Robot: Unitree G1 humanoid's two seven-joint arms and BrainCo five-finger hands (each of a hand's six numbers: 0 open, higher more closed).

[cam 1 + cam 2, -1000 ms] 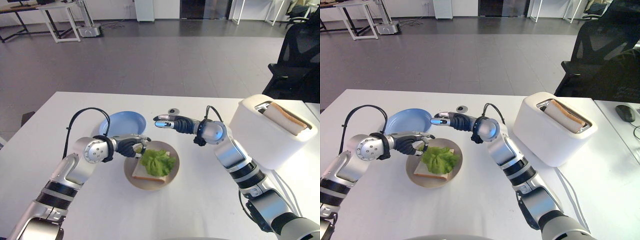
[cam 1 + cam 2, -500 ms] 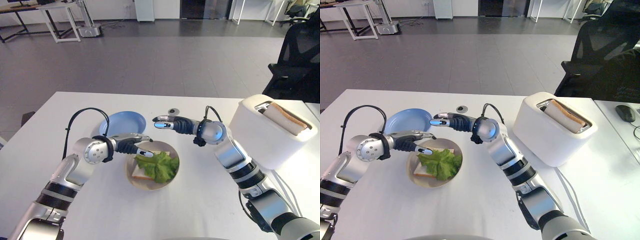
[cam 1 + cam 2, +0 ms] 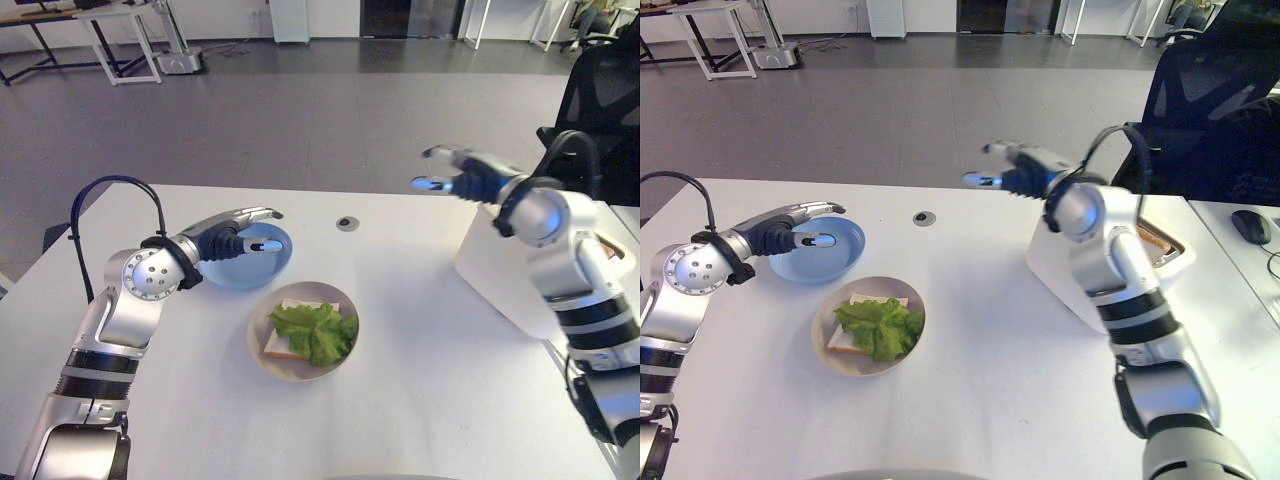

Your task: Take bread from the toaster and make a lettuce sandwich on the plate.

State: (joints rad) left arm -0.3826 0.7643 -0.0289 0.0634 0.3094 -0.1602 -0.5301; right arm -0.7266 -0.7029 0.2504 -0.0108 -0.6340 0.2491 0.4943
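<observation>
A round beige plate sits mid-table with a bread slice on it and a green lettuce leaf lying on top. My left hand hovers over the blue bowl, left of and behind the plate, fingers spread, holding nothing. My right hand is raised above the table at the far-left corner of the white toaster, open and empty. The right forearm covers most of the toaster's top. An edge of a bread slice shows in the slot behind the arm.
A small round metal insert is set in the white table behind the plate. A computer mouse lies on the adjoining desk at far right. A black chair stands behind the toaster.
My left hand let go of the lettuce, which now lies on the bread, and drew back left over the bowl. My right hand swung right and up to the toaster.
</observation>
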